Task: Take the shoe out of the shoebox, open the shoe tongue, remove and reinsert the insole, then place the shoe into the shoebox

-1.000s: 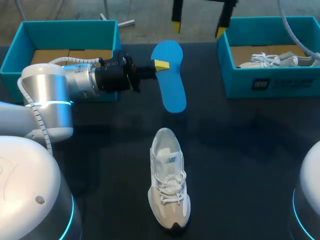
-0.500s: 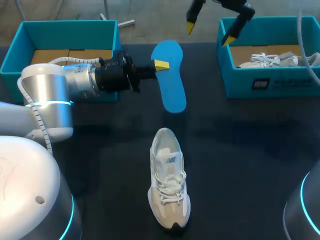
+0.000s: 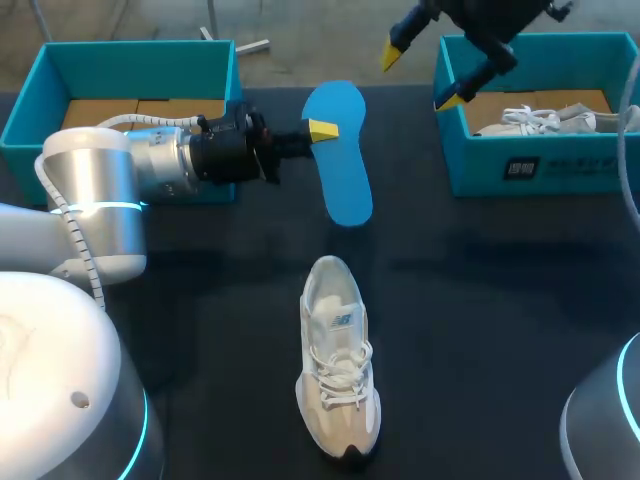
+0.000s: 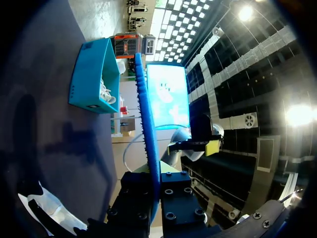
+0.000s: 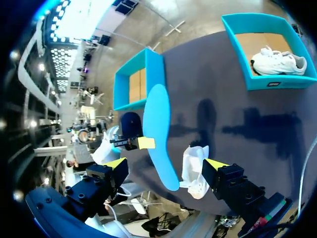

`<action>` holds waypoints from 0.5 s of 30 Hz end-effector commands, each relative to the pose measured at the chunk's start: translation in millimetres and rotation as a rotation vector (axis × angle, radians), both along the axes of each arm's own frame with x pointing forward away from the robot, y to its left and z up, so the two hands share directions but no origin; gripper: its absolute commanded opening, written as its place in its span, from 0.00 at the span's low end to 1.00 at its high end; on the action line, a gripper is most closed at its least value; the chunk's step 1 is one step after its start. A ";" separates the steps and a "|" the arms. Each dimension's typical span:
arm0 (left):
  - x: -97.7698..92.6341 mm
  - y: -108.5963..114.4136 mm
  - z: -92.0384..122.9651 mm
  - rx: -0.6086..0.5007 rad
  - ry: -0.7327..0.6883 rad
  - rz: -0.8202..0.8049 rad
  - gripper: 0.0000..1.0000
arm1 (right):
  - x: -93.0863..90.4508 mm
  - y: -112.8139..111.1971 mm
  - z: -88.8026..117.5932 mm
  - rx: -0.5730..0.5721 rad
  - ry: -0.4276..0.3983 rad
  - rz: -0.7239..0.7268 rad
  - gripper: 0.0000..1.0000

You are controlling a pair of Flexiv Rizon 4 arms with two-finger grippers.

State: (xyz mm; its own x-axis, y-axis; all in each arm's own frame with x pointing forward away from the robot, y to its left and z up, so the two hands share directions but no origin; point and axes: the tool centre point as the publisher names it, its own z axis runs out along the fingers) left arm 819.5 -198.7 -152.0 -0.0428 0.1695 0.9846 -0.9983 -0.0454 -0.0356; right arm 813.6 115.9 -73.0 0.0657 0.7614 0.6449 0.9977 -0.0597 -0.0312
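Insole (image 3: pixel 338 150), blue, sits pinched at its edge in my left claw (image 3: pixel 322 130), one yellow tip lying on its upper face. My left arm comes in from nine o'clock and holds the insole at about twelve o'clock on the table (image 3: pixel 480 300), long axis running from twelve towards six. Along my left wrist's line of sight the insole shows edge-on, passing between the fingers and standing off the dark tabletop.

At six o'clock from the insole, and apart from it, the shoe (image 3: pixel 338 370) lies on the table. It is white and grey with white laces, upright on its sole, one end towards twelve and the dark-tipped end towards six. Nothing touches it.

My right claw (image 3: pixel 420 75) hangs in the air at about one o'clock, over the far edge of the table, with its fingers spread wide and nothing between them. One yellow tip (image 3: pixel 448 100) is just beside the near corner of the right shoebox (image 3: pixel 540 170), a teal box at two o'clock. A second shoe (image 3: pixel 550 120), also pale, lies inside that box on its cardboard floor.

At ten o'clock stands the left shoebox (image 3: pixel 40 100), teal as well, its brown cardboard floor showing. My left arm lies just in front of it.
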 end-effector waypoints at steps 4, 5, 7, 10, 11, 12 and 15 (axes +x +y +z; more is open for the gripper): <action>-0.6 0.7 0.1 0.002 0.001 0.000 0.00 | -5.1 -0.7 -12.2 0.383 -0.035 -0.016 1.00; -0.6 0.7 0.1 0.002 0.001 0.000 0.00 | -5.0 -0.7 -13.8 0.402 -0.039 -0.016 1.00; -0.6 0.7 0.1 0.002 0.001 0.000 0.00 | -4.9 0.1 -15.5 0.407 -0.038 -0.013 1.00; -0.6 0.7 0.1 0.002 0.001 0.000 0.00 | -4.6 1.0 -16.5 0.416 -0.037 -0.010 1.00; -0.6 0.7 0.1 0.002 0.001 0.000 0.00 | -4.5 1.2 -16.6 0.418 -0.037 -0.010 1.00; -0.6 0.7 0.1 0.002 0.001 0.000 0.00 | -4.3 1.5 -16.6 0.422 -0.039 -0.009 1.00; -0.6 0.7 0.1 0.002 0.001 0.000 0.00 | -4.7 2.0 -17.1 0.442 -0.042 -0.011 1.00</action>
